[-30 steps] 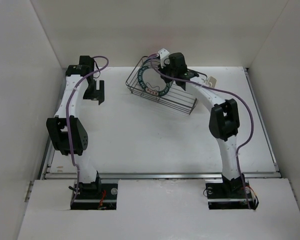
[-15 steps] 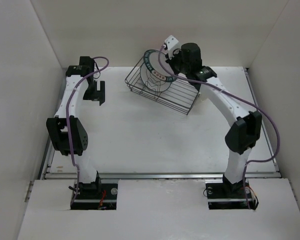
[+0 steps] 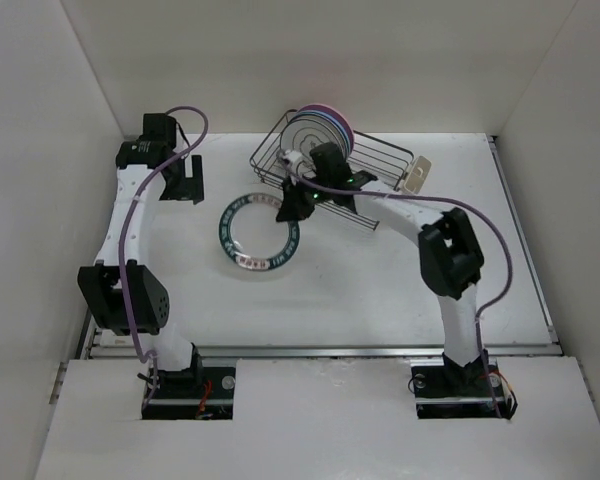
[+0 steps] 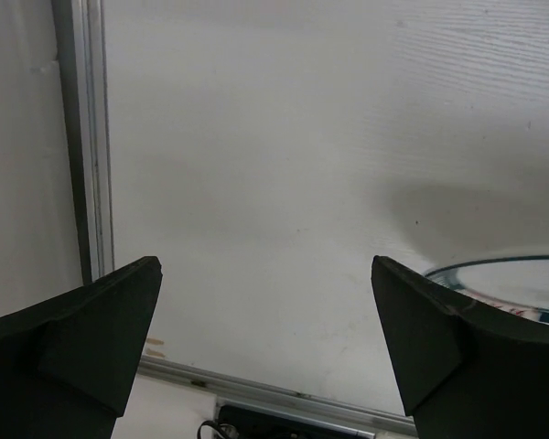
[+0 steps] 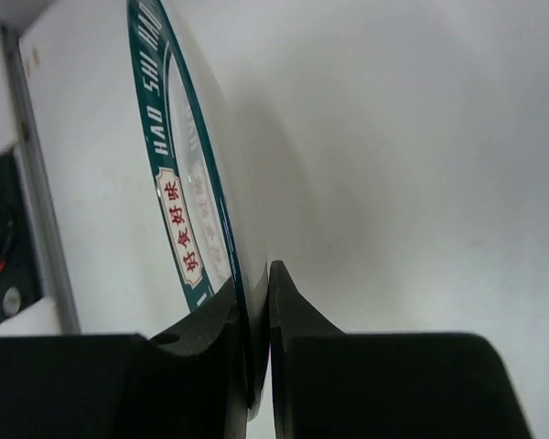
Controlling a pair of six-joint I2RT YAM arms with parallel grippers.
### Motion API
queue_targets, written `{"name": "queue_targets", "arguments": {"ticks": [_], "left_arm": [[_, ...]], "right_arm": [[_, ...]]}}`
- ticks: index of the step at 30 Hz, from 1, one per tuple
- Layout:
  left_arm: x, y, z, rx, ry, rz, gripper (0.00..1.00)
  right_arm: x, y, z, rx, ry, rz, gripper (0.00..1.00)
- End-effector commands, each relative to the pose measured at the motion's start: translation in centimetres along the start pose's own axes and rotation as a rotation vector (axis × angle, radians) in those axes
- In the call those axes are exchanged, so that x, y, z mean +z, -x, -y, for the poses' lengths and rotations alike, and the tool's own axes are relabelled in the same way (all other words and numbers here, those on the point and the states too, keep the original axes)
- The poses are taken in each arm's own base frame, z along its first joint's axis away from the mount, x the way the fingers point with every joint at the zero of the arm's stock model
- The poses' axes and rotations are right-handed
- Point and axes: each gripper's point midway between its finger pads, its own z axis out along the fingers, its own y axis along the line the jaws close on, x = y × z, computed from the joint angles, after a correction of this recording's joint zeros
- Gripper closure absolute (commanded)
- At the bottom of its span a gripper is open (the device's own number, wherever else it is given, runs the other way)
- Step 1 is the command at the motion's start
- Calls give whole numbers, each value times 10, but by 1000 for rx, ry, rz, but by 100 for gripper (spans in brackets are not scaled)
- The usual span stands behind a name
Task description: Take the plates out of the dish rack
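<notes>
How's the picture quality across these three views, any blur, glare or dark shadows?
Top external: evenly lit, moving right arm and plate blurred, small glint on the teal-rimmed plate. Left wrist: jaws show as black silhouettes, soft shadow on the table. Right wrist: plate lettering crisp, jaws underexposed.

Top view from high above the near edge, facing down over the whole table (image 3: 380,270), left wrist view low past the left pincer (image 4: 265,265) onto the table, right wrist view tight against the teal-rimmed plate (image 5: 194,215), seen in all 3.

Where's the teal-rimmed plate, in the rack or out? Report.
Out: teal-rimmed plate is clear of the dish rack, right pincer gripping its rim.
</notes>
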Motion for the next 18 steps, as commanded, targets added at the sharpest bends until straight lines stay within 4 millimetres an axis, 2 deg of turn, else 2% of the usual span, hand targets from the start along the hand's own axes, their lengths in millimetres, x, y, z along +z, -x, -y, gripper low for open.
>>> {"name": "queue_targets", "arguments": {"ticks": [1,5,9,10,11,12,14,16,18], "left_arm": [[-11,-1,-14,-49,27,57,2],[-7,-12,-10,-45,10,40,2],[-1,-25,-6,-26,-13,4,2],[-2,-28,-2,-26,-37,2,2],[2,-34,2,-32,-53,-20,2],[-1,-37,5,-32,-72,-18,2],[2,-49,13,-30,-114,-44,2],[0,-49,15,-32,-126,-24,2],[0,-49,15,-32,-126,-23,2]], "right_arm": [[22,-15,-52,96,216,-77,100],[43,-46,-48,166,215,-148,100],[60,-68,-40,214,159,-193,91],[61,-70,-42,216,145,-207,86],[67,-76,-42,213,121,-220,72],[67,-79,-42,220,120,-230,63],[67,-83,-46,218,114,-240,50],[60,-74,-50,198,108,-213,27],[54,-64,-49,177,76,-185,24]]}}
